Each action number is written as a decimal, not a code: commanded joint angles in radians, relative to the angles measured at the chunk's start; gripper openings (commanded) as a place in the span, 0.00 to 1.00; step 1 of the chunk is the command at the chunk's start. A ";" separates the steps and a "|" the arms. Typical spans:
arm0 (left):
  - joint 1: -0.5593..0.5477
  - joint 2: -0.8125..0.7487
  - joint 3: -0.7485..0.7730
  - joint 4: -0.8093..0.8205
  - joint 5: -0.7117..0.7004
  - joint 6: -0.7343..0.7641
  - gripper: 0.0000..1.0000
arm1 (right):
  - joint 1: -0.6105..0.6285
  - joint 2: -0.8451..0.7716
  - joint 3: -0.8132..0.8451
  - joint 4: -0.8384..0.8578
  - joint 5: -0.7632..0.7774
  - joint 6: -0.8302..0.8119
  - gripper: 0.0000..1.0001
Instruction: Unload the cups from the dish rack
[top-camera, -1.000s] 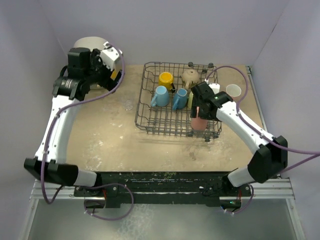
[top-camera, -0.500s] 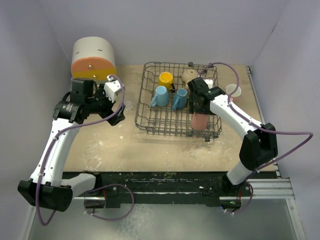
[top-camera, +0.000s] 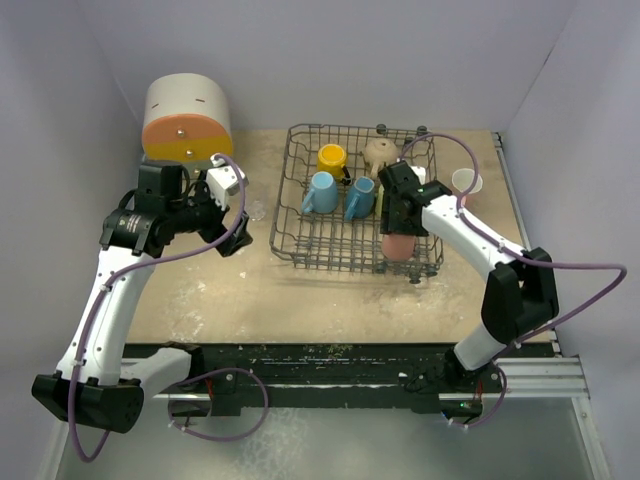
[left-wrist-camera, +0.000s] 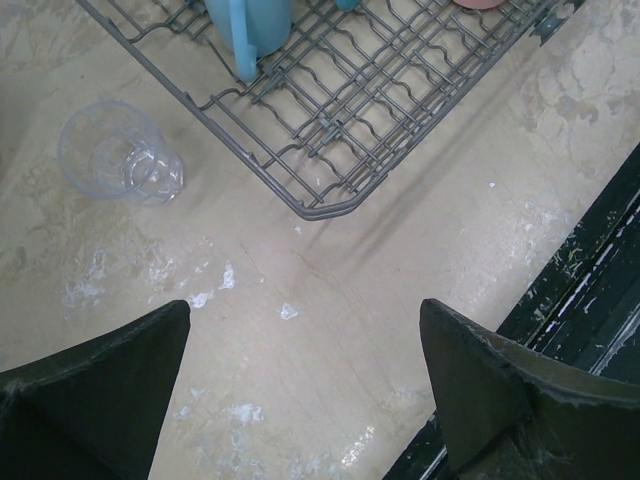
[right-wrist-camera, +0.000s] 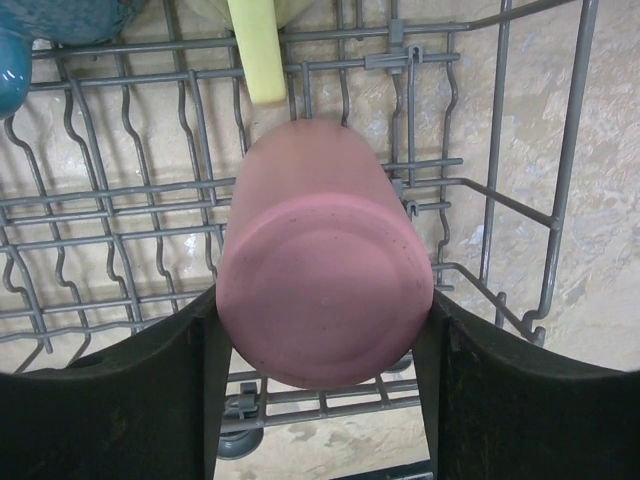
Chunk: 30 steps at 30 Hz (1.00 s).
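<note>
The dark grey wire dish rack (top-camera: 276, 250) stands at the table's back middle. In it are a yellow mug (top-camera: 332, 158), a tan cup (top-camera: 380, 152), two blue mugs (top-camera: 321, 192) (top-camera: 360, 198) and an upturned salmon tumbler (top-camera: 398, 246). My right gripper (right-wrist-camera: 325, 335) reaches into the rack's near right corner, and both fingers press the sides of the salmon tumbler (right-wrist-camera: 320, 280). A yellow-green handle (right-wrist-camera: 258, 50) shows just beyond it. My left gripper (left-wrist-camera: 305, 330) hangs open over bare table, left of the rack's near corner (left-wrist-camera: 320, 208). A tiny clear glass (left-wrist-camera: 115, 152) lies on the table.
A rounded white and orange drawer box (top-camera: 185, 120) sits at the back left. A pale cup (top-camera: 466, 182) stands on the table right of the rack. The table's dark front edge (left-wrist-camera: 590, 300) lies well in front of my left gripper.
My right gripper has closed in on the salmon tumbler. The left arm has swung down from the drawer box toward the table beside the rack, still open.
</note>
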 joint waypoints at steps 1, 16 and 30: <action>-0.003 -0.019 0.033 0.032 0.054 0.002 0.99 | -0.004 -0.057 0.073 -0.045 0.004 -0.021 0.40; -0.004 -0.167 -0.137 0.206 0.266 0.199 0.99 | -0.001 -0.263 0.359 -0.122 -0.337 0.010 0.09; -0.004 -0.203 -0.109 0.336 0.476 0.307 0.97 | 0.009 -0.514 -0.216 0.858 -1.161 0.569 0.08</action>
